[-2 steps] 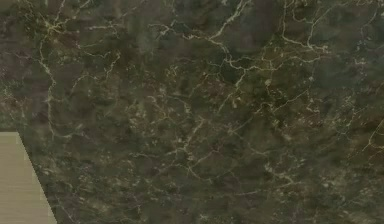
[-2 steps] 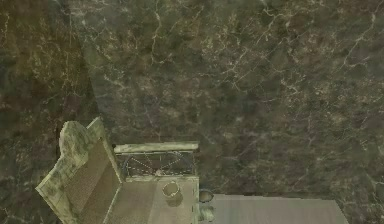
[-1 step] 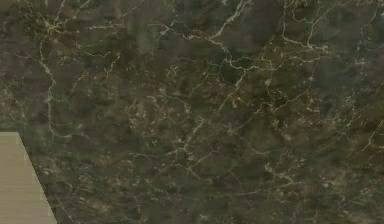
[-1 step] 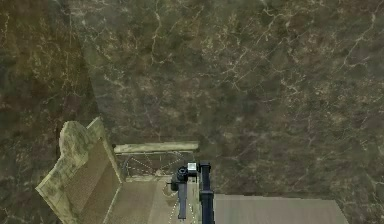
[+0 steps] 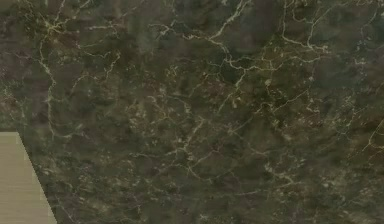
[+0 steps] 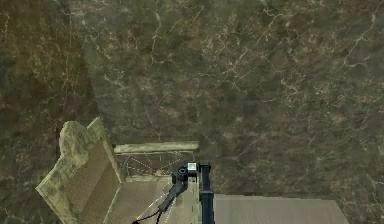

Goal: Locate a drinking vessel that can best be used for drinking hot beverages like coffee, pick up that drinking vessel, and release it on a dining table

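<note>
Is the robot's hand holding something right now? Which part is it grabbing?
I cannot tell. The gripper ends right in front of a tan chair beside a pale tabletop, so any hold cannot be made out.

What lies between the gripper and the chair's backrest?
In the arm side view, the chair's pale seat, crossed by thin web-like lines, lies between the gripper and the chair's backrest.

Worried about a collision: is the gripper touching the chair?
Cannot tell. In the arm side view the gripper overlaps the chair, with no gap or contact plain.
</note>
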Available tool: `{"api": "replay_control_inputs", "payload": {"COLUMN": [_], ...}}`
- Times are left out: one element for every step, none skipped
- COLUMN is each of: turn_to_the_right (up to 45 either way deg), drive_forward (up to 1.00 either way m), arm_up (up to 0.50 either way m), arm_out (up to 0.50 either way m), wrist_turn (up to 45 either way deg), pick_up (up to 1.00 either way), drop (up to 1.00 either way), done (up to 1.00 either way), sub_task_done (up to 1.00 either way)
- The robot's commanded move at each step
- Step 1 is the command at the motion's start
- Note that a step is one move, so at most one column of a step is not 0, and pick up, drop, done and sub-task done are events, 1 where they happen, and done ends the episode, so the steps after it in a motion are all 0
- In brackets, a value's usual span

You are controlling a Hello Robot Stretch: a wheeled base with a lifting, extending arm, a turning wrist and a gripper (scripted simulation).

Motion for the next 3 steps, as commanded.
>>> {"api": "replay_control_inputs", "payload": {"turn_to_the_right": [0.0,0.0,0.0], "drive_forward": [0.00,0.00,0.00], "arm_up": [0.00,0.00,0.00], "arm_out": [0.00,0.00,0.00], "wrist_turn": [45.0,45.0,27.0], "pick_up": [0.00,0.00,0.00], "drop": [0.00,0.00,0.00], "done": [0.00,0.00,0.00], "sub_task_done": [0.00,0.00,0.00]}}
